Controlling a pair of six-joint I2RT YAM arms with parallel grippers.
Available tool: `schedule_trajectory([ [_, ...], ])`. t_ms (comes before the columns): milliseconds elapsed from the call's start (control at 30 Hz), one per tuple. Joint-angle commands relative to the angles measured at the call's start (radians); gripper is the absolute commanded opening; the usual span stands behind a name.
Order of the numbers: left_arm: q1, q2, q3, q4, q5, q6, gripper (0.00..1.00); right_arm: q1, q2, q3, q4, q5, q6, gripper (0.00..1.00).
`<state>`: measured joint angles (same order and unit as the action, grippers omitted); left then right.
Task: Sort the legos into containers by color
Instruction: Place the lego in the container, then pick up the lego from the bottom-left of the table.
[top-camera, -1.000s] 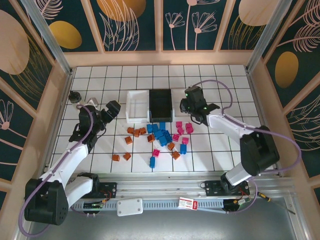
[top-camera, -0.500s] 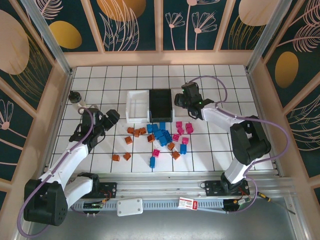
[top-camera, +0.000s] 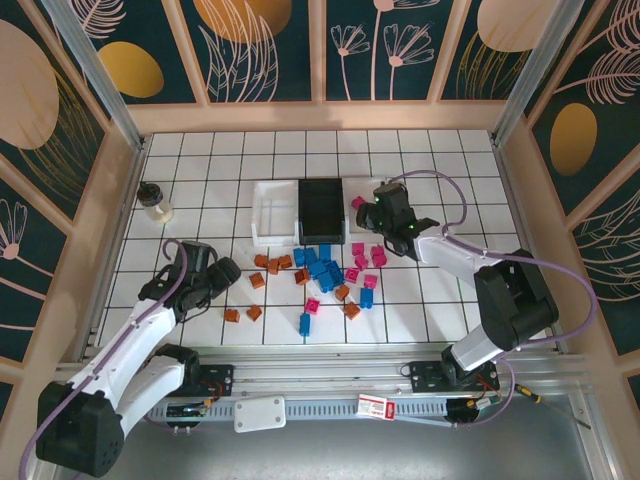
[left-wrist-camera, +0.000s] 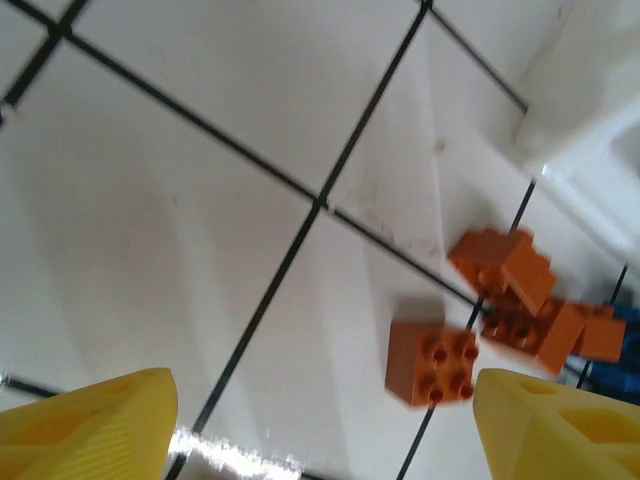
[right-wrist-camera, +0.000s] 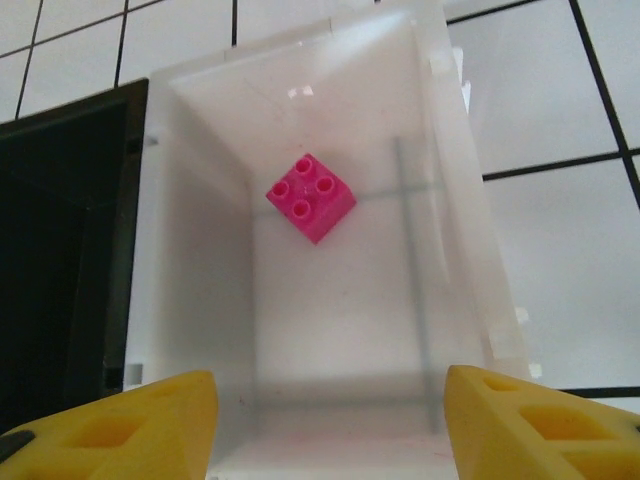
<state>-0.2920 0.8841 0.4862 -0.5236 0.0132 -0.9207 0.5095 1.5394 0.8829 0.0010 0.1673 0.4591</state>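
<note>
Orange, blue and pink legos lie scattered mid-table, with a blue cluster (top-camera: 320, 268) at the centre. My left gripper (top-camera: 225, 272) is open and holds nothing. It hovers low over the floor beside a single orange brick (left-wrist-camera: 432, 362), which sits just inside its right fingertip (left-wrist-camera: 560, 425). More orange bricks (left-wrist-camera: 520, 300) lie beyond. My right gripper (right-wrist-camera: 325, 430) is open over the right white tray (right-wrist-camera: 450, 200). One pink brick (right-wrist-camera: 310, 196) lies inside that tray. The black tray (top-camera: 322, 205) and the left white tray (top-camera: 275, 212) stand beside it.
A small clear jar with a dark lid (top-camera: 155, 202) stands at the far left. Two orange bricks (top-camera: 243, 314) lie near the front edge. Pink bricks (top-camera: 367, 255) lie just below the right arm. Wooden walls close the table on three sides.
The right gripper has opened, and the pink brick now lies in the white tray. The left arm has pulled back from near the jar toward the front-left orange bricks.
</note>
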Motion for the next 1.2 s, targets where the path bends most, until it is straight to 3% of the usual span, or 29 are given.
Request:
schedule_trajectory([
  [0, -0.044, -0.003, 0.009, -0.17, -0.017, -0.025, 0.76, -0.01, -0.032, -0.034, 0.051, -0.015, 0.026, 0.62],
  [233, -0.137, -0.002, -0.022, -0.277, 0.004, -0.075, 0.74, -0.028, -0.032, -0.06, 0.071, -0.029, 0.027, 0.62],
  [667, -0.221, 0.16, -0.048, -0.138, 0.05, -0.084, 0.63, -0.058, -0.05, -0.101, 0.076, -0.041, 0.032, 0.62],
  [1167, -0.222, 0.166, -0.025, -0.131, 0.021, -0.056, 0.32, -0.074, -0.058, -0.112, 0.075, -0.045, 0.037, 0.62],
])
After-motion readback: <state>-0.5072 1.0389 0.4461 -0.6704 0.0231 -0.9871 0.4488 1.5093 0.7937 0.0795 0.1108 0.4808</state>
